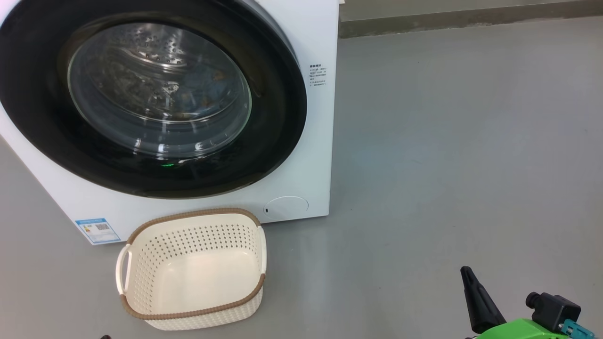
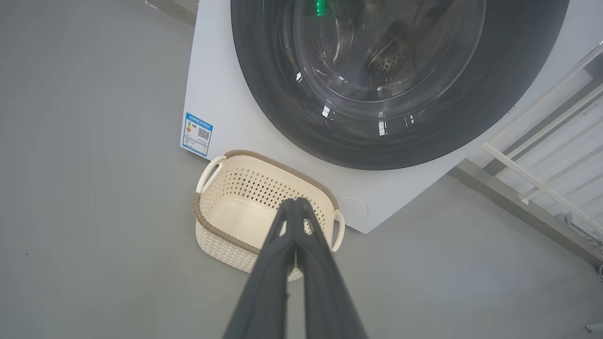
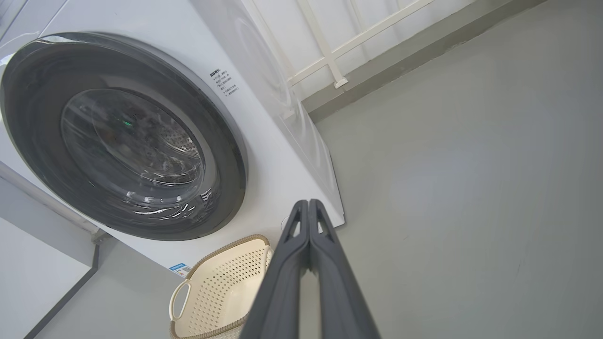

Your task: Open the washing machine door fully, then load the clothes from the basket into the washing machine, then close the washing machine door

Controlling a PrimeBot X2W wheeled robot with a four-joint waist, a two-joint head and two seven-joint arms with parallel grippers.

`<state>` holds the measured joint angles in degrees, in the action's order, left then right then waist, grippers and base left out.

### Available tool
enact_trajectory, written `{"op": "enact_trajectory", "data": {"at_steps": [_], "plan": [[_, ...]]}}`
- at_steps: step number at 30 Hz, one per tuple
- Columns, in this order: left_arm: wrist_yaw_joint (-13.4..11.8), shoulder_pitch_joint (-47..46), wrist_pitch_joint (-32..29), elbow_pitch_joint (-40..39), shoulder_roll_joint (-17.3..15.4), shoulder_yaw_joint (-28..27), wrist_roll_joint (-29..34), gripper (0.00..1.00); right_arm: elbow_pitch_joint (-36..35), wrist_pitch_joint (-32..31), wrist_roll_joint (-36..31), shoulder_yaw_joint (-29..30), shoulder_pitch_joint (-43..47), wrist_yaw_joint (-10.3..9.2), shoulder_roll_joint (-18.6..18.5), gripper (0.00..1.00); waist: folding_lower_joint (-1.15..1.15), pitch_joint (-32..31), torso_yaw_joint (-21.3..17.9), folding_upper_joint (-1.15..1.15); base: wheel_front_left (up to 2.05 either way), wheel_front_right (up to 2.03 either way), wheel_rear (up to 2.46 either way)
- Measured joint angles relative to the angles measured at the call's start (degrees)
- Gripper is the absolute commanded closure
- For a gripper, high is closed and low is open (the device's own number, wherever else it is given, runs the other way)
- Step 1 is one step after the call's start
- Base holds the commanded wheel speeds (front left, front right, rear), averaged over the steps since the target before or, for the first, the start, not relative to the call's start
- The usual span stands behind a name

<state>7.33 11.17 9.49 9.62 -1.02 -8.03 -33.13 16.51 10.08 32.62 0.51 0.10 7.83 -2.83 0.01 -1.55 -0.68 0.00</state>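
washer: 1 | door: 1 | flap: 1 | blue sticker: 1 | basket: 1 | handles: 2 (one at each end of the basket) | grippers: 2, left gripper and right gripper

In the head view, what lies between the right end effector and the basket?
Bare grey floor lies between the right end effector and the basket; the head view shows it.

Smooth grey floor, white railing bars, dark skirting
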Motion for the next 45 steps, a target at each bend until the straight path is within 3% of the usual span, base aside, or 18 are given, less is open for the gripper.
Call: {"op": "enact_trajectory", "data": {"at_steps": [45], "plan": [[0.0, -6.9, -7.7, 2.7, -0.2, 1.5, -27.9, 1.00, -0.4, -7.7, 28.6, 3.0, -1.4, -0.01, 0.0, 1.00, 0.00, 0.8, 0.3, 0.00, 0.00, 0.00, 0.00]]}}
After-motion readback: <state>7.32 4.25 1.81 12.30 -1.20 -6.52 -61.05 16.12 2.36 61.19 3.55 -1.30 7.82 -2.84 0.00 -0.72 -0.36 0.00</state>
